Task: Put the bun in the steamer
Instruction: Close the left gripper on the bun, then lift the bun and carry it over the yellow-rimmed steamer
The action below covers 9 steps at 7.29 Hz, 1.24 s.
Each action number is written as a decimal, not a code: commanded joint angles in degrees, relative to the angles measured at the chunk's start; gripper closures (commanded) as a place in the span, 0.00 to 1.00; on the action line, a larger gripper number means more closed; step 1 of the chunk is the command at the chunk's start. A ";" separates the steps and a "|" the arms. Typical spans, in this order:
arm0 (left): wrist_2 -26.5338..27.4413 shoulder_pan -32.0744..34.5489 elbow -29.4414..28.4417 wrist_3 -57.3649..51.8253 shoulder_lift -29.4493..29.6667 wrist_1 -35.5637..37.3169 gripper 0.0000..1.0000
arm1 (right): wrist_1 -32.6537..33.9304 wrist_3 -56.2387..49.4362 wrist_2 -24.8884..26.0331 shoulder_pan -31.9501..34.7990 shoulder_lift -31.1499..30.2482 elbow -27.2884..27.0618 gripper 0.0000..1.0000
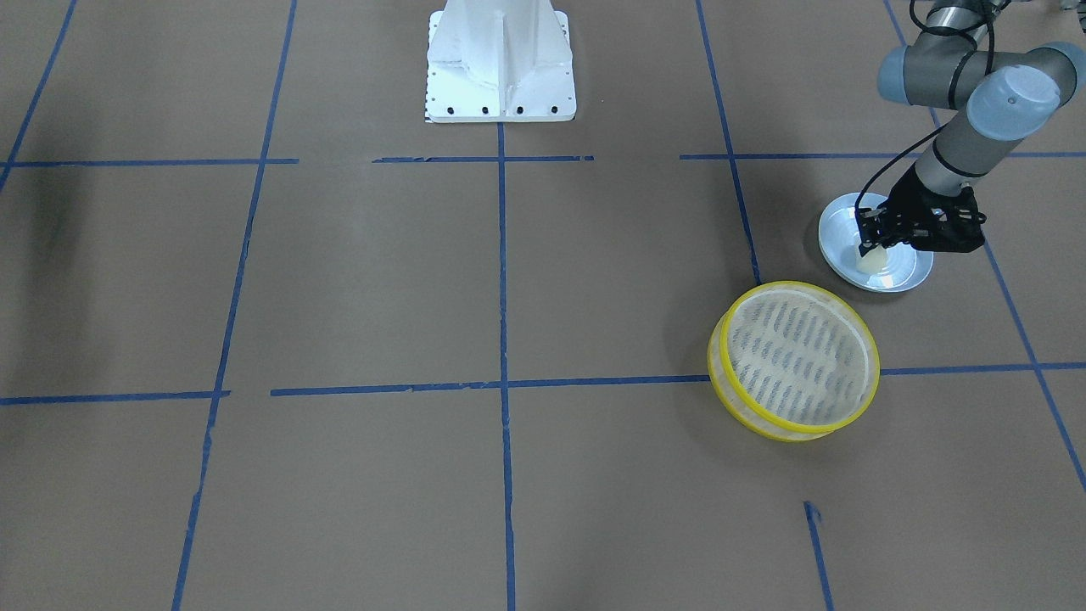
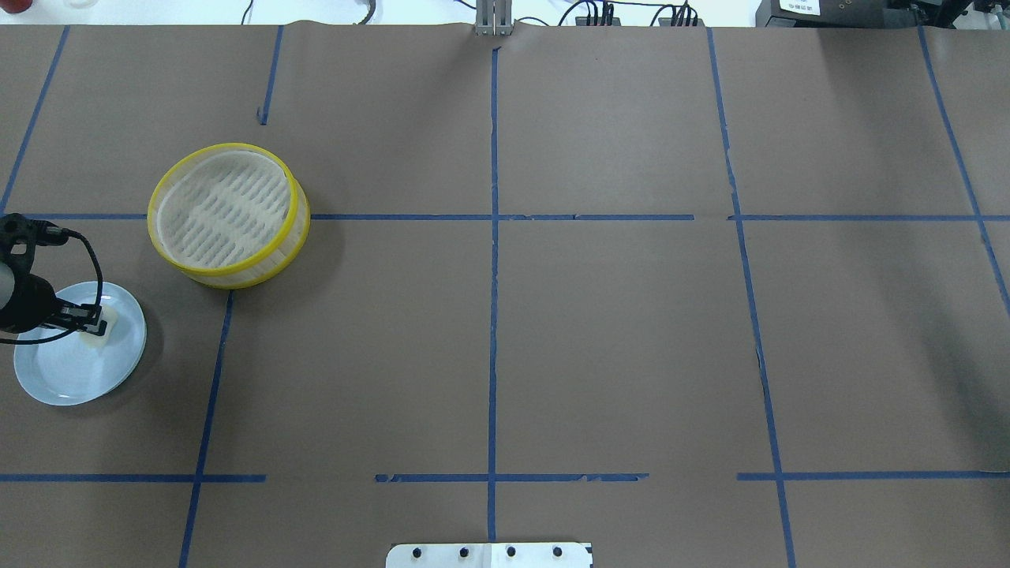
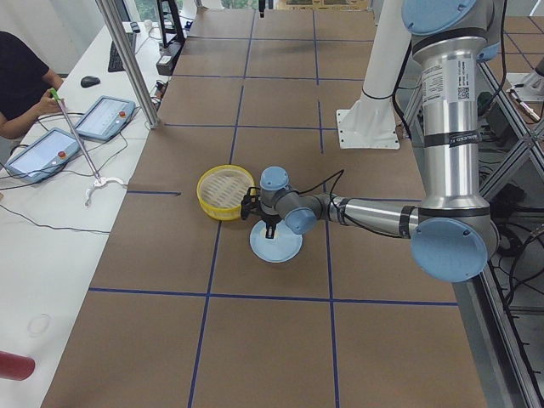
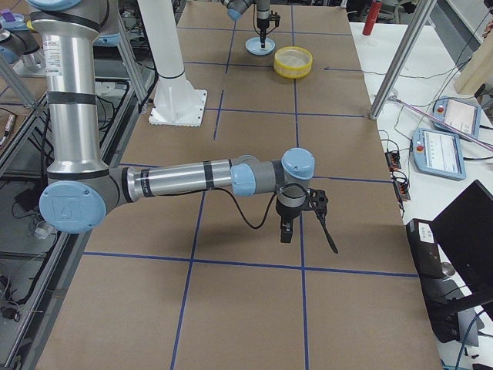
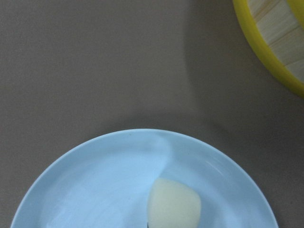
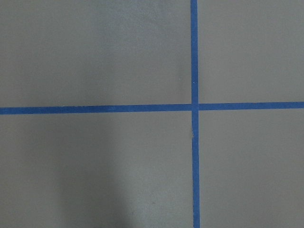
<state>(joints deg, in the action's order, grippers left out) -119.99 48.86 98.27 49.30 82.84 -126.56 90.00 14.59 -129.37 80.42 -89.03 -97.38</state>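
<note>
The left gripper (image 1: 871, 248) is pinching the bun (image 1: 873, 260) between narrowed fingers, low on the blue plate (image 1: 833, 240). The steamer (image 1: 795, 361) is sitting just beside the plate. The left arm is reaching out, wrist pointing down. The right gripper (image 4: 286, 230) is hanging well apart; I cannot tell its opening.

No writing can be read; the sticker (image 3: 448, 81) on the left arm (image 3: 450, 161) is too small.

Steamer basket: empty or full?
Empty: the steamer basket shows a bare slatted floor; the bun is at the blue plate.
</note>
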 commanded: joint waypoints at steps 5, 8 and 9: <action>-0.77 3.50 10.78 -8.64 -3.31 10.75 0.77 | 0.00 0.00 0.00 0.00 0.00 0.00 0.00; -0.69 12.29 12.73 -16.58 7.20 29.28 0.77 | 0.00 0.00 0.00 0.00 0.00 0.00 0.00; -0.69 13.19 13.18 -17.30 12.20 36.05 0.77 | 0.00 0.00 0.00 0.00 0.00 0.00 0.00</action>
<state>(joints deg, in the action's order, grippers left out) -120.71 59.89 110.79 33.68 89.28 -98.98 90.00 14.59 -129.38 80.42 -89.03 -97.38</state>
